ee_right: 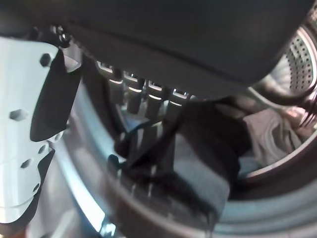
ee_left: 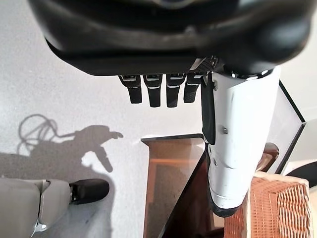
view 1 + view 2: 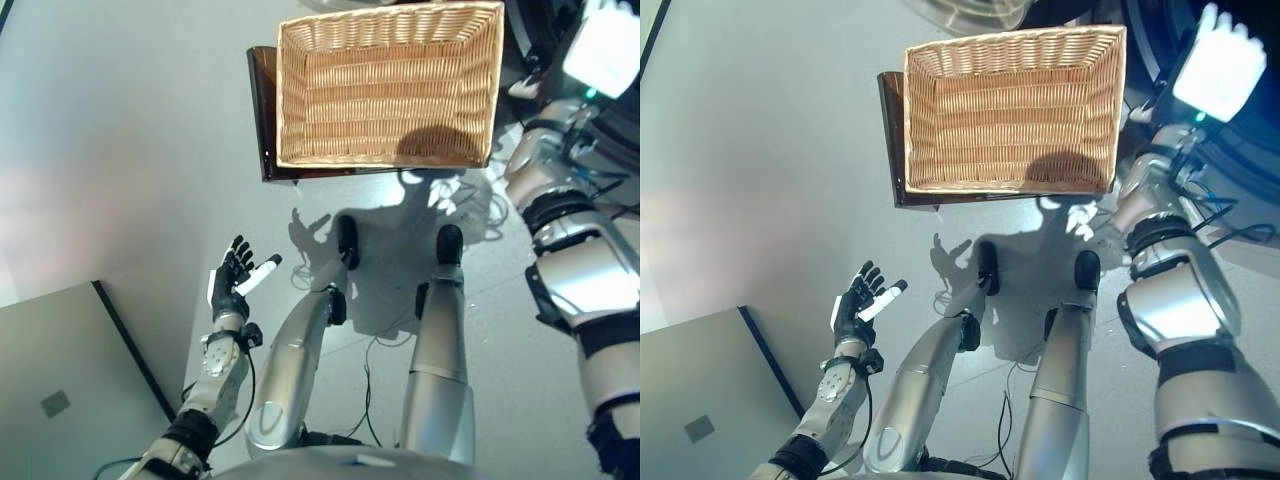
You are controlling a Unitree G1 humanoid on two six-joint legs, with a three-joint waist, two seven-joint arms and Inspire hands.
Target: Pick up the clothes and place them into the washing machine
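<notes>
Right hand fingers are hanging down at the washing machine drum mouth, reaching into a dark garment that's draping below them. They're spread open and have let go of it. The white thumb cover is standing clear to one side, not touching fabric.

Left hand is idling low at the robot's left side, palm up, fingers straight and relaxed, carrying nothing.

Moving outward: the dark garment is sitting on the drum lip, probably half in, half over the rim. A second, lighter piece of clothing is lying deeper in the drum.

Wicker basket on its dark stand is showing bare weave all the way across, no clothes left in it.

Progress read: looking near the end. Basket is emptied, at least one piece is in the drum, the dark one is at the opening. Left to do: getting it fully past the rim and the hand out.

Orientation: the dark garment is bunched, its long axis running roughly downward from the fingers, trailing end pointing down the drum's front lip
</notes>
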